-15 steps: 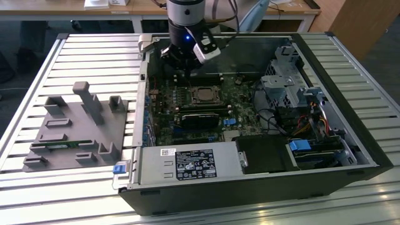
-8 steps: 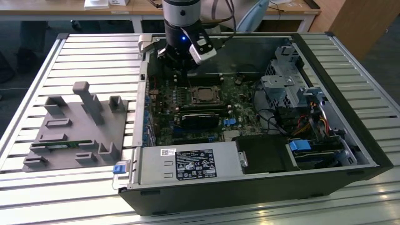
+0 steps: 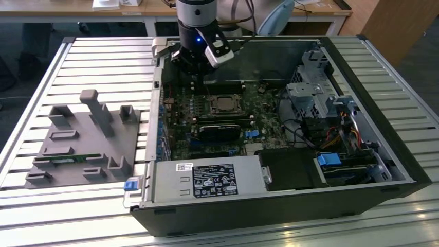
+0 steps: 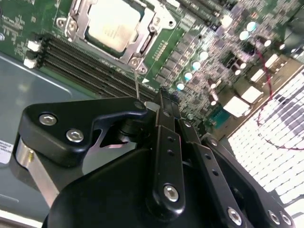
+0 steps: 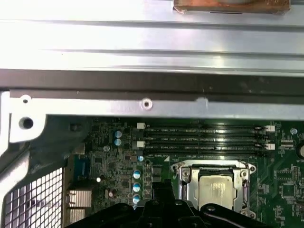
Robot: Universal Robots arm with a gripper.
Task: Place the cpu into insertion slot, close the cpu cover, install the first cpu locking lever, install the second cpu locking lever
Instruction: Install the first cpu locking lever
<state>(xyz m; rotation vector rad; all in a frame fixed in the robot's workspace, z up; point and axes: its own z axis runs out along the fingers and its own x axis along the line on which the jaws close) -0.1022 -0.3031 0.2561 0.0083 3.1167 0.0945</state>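
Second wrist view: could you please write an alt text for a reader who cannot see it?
The cpu lies framed by the silvery cpu cover on the green motherboard, beside long dark memory slots. The black gripper is in the foreground, and a thin metal lever runs from the cover's corner down toward it.

The cpu [image 4: 111,26], a flat square chip with a pale silvery-beige top, lies level in the insertion slot [image 3: 211,105], a small square socket set into the green circuit board [image 5: 123,180] beside the long black slots. The cpu cover [image 4: 77,21], a thin silvery frame with a cut-out middle, lies down around the chip in both wrist views, leaving its top bare. A thin wire lever [image 4: 136,83] stands up from one corner of the frame.
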